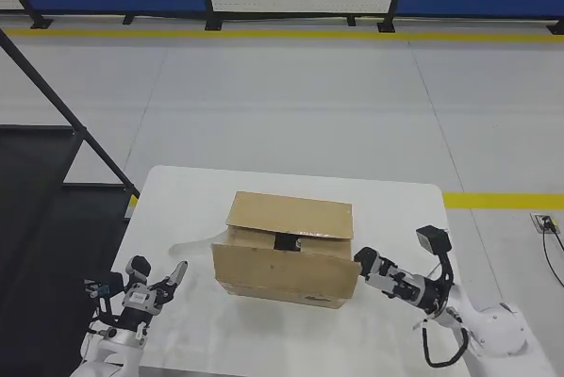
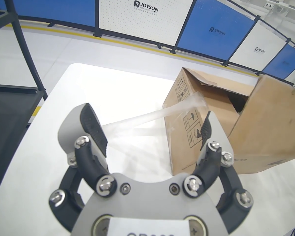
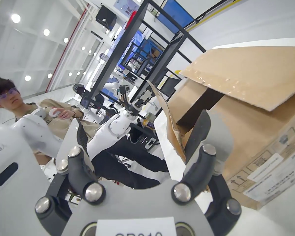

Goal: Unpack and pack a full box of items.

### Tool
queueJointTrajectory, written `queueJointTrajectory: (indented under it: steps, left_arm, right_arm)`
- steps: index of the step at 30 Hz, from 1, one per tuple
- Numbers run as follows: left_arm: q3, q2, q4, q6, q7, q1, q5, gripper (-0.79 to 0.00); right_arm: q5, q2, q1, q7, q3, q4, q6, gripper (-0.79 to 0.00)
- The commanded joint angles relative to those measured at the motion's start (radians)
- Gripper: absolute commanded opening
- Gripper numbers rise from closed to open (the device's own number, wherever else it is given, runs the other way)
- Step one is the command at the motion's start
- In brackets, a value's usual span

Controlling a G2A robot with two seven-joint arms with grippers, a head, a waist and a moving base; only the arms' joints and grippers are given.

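A brown cardboard box (image 1: 287, 250) lies in the middle of the white table (image 1: 263, 188), its top flaps partly raised with a dark gap between them. A strip of clear tape (image 2: 150, 116) hangs off the box's left end and stretches toward my left gripper (image 2: 152, 126). That gripper (image 1: 161, 273) is open near the table's front left corner, a short way from the box. My right gripper (image 1: 362, 259) is open at the box's right end. There, the box's front flap (image 3: 169, 124) stands between its fingers (image 3: 206, 128).
A black metal rack (image 1: 37, 245) stands close along the table's left side. Bare table surface lies behind the box and to its left. The table's front edge runs closer to me than both grippers.
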Motion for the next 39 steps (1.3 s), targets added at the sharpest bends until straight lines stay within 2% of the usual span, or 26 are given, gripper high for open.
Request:
queueJointTrajectory:
  steps: [1,10,16,24,27,32,39]
  left_arm:
    - [-0.001,0.000,-0.001,-0.004,-0.001,-0.001,-0.004,0.000]
    - [-0.004,0.000,-0.021,-0.052,-0.018,-0.002,-0.004,0.000]
    - [-0.009,0.003,-0.043,-0.114,-0.009,0.011,0.015,0.000]
    - [-0.028,0.014,-0.058,-0.266,-0.041,0.032,0.034,0.000]
    - [-0.032,0.018,-0.056,-0.309,-0.061,0.041,0.068,0.000]
    - [-0.026,0.024,-0.040,-0.362,-0.086,0.045,0.130,0.000]
    - [-0.001,0.029,-0.021,-0.367,-0.095,0.035,0.225,0.000]
  right_arm:
    - [0.049,0.007,-0.013,0.061,0.008,-0.003,-0.033,0.000]
    - [0.144,0.053,-0.070,0.122,0.002,-0.100,-0.012,0.000]
    - [0.075,0.098,-0.106,0.112,-0.021,-0.152,-0.022,0.000]
    - [-0.038,0.151,-0.124,0.077,-0.067,-0.140,-0.057,0.000]
    - [-0.066,0.157,-0.112,0.071,-0.072,-0.100,-0.049,0.000]
    - [-0.091,0.149,-0.089,-0.033,-0.102,-0.079,0.063,0.000]
    - [-0.055,0.142,-0.054,-0.109,-0.127,-0.058,0.148,0.000]
